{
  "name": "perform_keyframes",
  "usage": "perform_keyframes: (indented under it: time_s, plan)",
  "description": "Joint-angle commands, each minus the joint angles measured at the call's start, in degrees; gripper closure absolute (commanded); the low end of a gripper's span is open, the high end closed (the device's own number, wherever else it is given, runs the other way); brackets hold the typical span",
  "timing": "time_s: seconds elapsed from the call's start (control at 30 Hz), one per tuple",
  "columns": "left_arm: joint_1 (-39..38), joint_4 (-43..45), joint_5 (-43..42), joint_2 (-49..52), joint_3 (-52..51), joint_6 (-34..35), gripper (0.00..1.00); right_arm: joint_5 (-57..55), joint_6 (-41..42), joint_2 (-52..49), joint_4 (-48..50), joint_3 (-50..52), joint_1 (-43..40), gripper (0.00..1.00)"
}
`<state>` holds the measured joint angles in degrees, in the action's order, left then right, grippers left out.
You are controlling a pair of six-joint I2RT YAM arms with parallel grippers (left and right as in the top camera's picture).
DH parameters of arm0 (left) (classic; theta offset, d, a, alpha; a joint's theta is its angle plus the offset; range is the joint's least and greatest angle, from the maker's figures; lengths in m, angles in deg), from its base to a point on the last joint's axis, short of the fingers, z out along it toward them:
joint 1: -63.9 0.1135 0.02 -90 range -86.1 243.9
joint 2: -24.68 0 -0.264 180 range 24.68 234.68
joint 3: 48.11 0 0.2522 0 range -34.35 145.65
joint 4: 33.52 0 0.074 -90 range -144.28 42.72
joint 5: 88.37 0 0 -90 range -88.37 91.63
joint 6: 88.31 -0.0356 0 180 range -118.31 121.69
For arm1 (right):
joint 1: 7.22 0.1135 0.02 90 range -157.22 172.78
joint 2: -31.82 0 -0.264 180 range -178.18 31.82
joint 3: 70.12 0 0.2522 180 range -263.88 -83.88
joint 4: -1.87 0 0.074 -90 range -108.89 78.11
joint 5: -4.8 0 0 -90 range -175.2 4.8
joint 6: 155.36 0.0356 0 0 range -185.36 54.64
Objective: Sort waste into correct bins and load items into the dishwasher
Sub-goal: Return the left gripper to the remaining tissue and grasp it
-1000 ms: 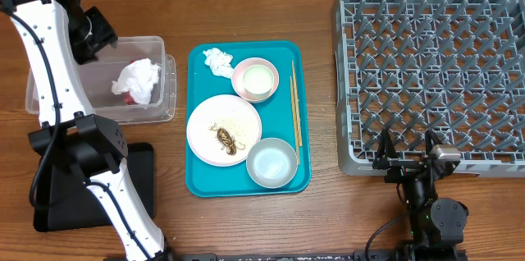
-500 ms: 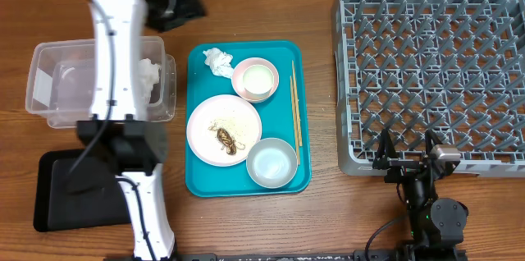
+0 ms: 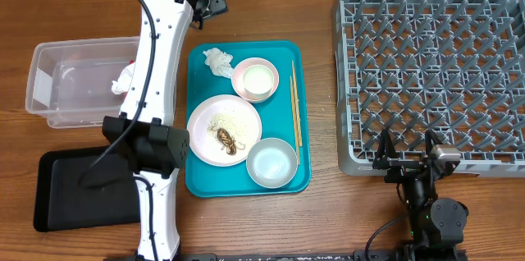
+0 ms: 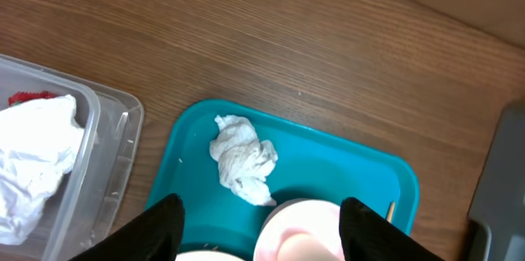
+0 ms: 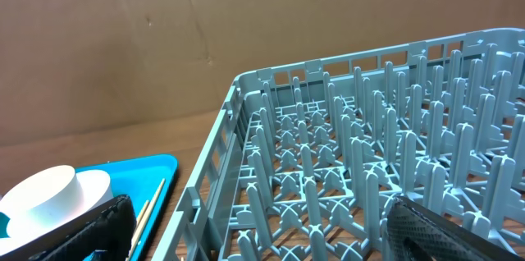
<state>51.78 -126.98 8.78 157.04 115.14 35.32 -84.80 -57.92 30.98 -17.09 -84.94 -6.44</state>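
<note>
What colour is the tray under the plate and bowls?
Teal; the tray shows best in the overhead view.

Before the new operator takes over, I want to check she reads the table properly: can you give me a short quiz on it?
1. True or false: something is already loaded in the dish rack.
2. What white thing lies in the clear tub?
3. The chopsticks lie: A on the teal tray, B in the dish rack, C in the clear tub.
Key: 1 false; 2 a crumpled tissue; 3 A.
</note>
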Motion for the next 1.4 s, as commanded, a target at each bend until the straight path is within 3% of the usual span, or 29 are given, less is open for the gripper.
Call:
perform_keyframes:
  time_s: [0.0,0.27,0.6,1.07,1.17,1.3,1.37]
  plan:
    - [0.2,0.7,-1.8,4.7,0.1,2.6,0.39,-0.6,-0.2,0.7,0.4,0.6,-0.3,0.00]
    - [0.1,0.8,-9.7,12.3,0.1,2.8,0.43,-0.6,-0.2,0.7,0.4,0.6,-0.3,0.00]
    - [0.1,-0.6,-9.5,20.1,0.1,2.8,0.47,-0.6,-0.2,0.7,0.4,0.6,-0.3,0.00]
    - [0.0,-3.5,-5.3,22.9,-0.2,5.2,0.49,-0.6,-0.2,0.7,0.4,0.6,-0.3,0.00]
    - [0.0,-3.6,-5.3,23.0,-0.2,4.9,0.61,-0.6,-0.2,0.7,0.4,0.6,-0.3,0.00]
    - [0.0,-3.7,-5.3,23.0,-0.2,4.8,0.92,-0.6,-0.2,0.7,0.3,0.6,-0.3,0.00]
    - [0.2,-4.0,-5.7,22.9,-0.1,4.0,0.96,-0.6,-0.2,0.7,0.4,0.6,-0.3,0.00]
